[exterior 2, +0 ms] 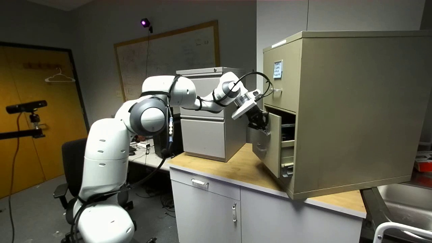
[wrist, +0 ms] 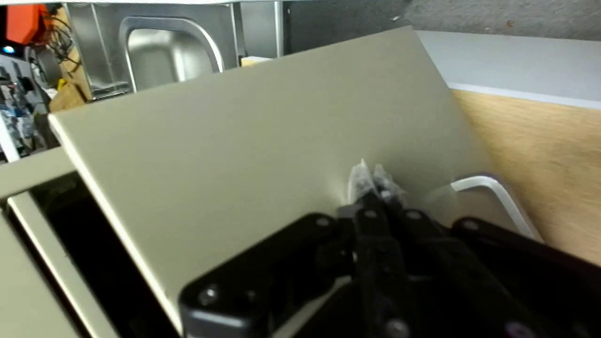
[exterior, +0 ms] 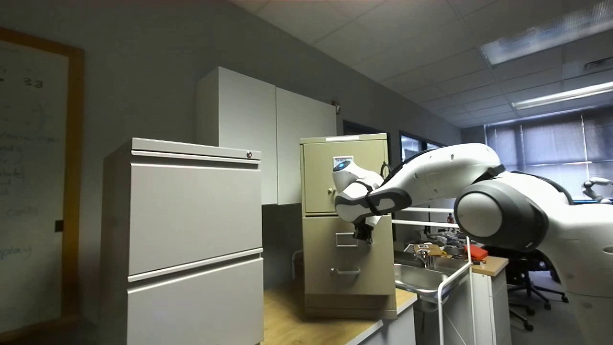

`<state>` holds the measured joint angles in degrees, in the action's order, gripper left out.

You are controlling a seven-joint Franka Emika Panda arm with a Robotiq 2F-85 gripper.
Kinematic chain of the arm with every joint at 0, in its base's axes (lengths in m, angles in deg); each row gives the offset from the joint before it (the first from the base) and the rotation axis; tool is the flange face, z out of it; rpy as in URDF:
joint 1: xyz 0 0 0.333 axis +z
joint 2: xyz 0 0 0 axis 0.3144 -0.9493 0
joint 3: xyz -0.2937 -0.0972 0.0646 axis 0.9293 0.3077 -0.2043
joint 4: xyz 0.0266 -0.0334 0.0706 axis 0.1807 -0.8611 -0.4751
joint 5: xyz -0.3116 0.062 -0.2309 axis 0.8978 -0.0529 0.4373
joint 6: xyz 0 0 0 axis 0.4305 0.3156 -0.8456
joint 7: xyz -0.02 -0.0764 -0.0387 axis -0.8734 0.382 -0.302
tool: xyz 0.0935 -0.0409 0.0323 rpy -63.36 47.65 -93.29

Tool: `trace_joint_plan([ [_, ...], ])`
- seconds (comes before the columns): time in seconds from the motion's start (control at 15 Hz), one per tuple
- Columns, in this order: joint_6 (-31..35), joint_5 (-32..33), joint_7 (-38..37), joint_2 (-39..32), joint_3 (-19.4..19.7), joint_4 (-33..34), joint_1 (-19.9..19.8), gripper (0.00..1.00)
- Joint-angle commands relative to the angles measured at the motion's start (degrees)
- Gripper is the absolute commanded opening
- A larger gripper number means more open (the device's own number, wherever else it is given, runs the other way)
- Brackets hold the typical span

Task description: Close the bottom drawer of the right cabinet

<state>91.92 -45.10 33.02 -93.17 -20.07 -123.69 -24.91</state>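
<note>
My claw (wrist: 373, 182) has its fingertips (wrist: 359, 183) pressed together with nothing seen between them, and they sit against or just off the front of the bottom drawer (exterior 2: 271, 155); whether they touch I can't tell. That drawer stands part-way out of the tan filing cabinet (exterior 2: 357, 108), beneath the top drawer (exterior 2: 288, 81) with its label card (exterior 2: 277, 69), so I take the step in hand to be the closing push. I'd drive straight back along the drawer's travel rather than down its face, since bunched tips could skid on smooth metal. I'd start gently, watch for racking, and slow near the end so the cabinet doesn't shift on the tabletop (exterior: 287, 316).

In an exterior view the dark gap (exterior 2: 288, 118) behind the drawer front is plain, and it's my gauge of travel left. In an exterior view the pull handle (exterior: 348, 272) shows below the claw, which covers one edge of the label holder (exterior: 346, 239), but I could hardly read there that the drawer is out. Only the wrist view gives me the fingertips close up, though the claw's own body hides part of the drawer front
</note>
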Motion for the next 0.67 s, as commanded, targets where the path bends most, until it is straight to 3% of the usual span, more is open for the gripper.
trace_joint_plan([
  [0.0,6.42,5.2,-1.14,-11.5,3.17,12.65,-2.42,0.0],
  [0.27,9.48,7.33,-2.97,-18.72,5.33,21.17,-3.05,0.0],
  [0.6,2.98,7.07,-7.38,-22.63,6.16,28.03,-2.61,0.0],
])
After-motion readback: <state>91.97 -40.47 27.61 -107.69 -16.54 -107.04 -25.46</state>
